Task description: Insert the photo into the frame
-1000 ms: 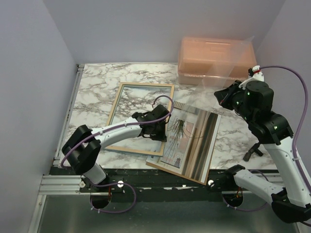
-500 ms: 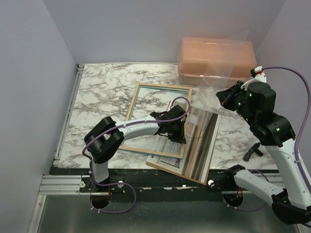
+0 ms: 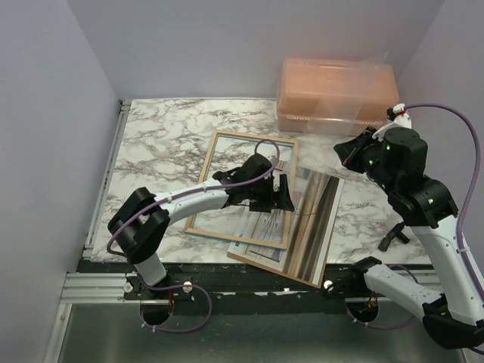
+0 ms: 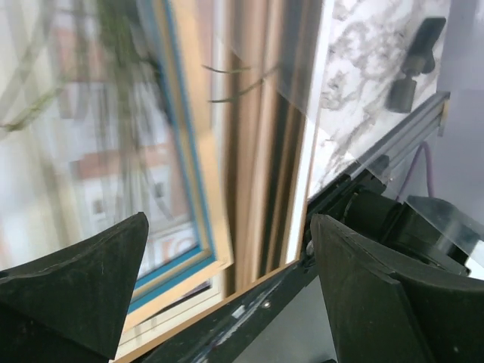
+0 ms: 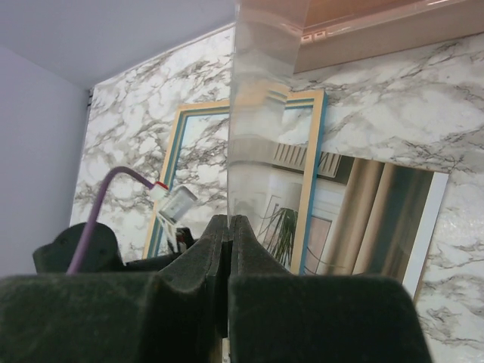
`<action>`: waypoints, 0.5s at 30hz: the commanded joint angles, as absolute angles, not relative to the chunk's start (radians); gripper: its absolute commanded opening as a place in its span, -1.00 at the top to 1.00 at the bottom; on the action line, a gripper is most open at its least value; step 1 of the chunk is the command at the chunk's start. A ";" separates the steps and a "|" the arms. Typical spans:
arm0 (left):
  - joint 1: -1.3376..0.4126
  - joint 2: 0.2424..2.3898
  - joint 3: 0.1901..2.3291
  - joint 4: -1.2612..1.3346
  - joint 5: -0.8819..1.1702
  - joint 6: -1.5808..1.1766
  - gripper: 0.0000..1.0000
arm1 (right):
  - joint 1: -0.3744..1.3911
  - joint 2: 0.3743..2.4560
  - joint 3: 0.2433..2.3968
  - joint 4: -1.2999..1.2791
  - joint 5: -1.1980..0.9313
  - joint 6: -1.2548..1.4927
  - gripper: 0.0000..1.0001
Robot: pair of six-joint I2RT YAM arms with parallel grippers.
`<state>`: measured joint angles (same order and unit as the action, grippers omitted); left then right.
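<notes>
Marble bench (image 3: 155,155) carries the frame (image 3: 200,186), which lies flat with its pale wood side up; blue shows along its inner edge in the wrist views. Its right rail lies over the left part of the photo (image 3: 311,227). The photo rests flat by the bench's near edge, plant and brown curtains facing up, its near corner reaching over the dark rail. Left fingers (image 3: 277,195) are above that overlap, spread wide and holding nothing. The left wrist view looks down between them onto the frame's rail (image 4: 193,189) and the photo (image 4: 257,144). Further right, a clear sheet (image 5: 261,113) stands upright in the right fingers (image 5: 228,246), which are pressed together on its side edge, raised above the bench. Behind them a peach box (image 3: 336,91) sits by the back wall.
</notes>
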<state>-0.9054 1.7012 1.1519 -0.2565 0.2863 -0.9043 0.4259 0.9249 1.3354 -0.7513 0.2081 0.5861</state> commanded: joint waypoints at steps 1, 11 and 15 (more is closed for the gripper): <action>-0.767 1.590 1.002 -0.146 0.365 -0.854 -0.82 | 0.420 0.930 1.303 -0.695 0.151 0.603 0.99; -0.393 1.367 0.845 -0.327 0.287 -0.654 -0.79 | 0.420 0.981 1.245 -0.636 0.033 0.618 0.99; -0.330 1.343 0.920 -0.515 0.035 -0.555 -0.78 | 0.420 1.001 1.224 -0.610 0.008 0.626 0.99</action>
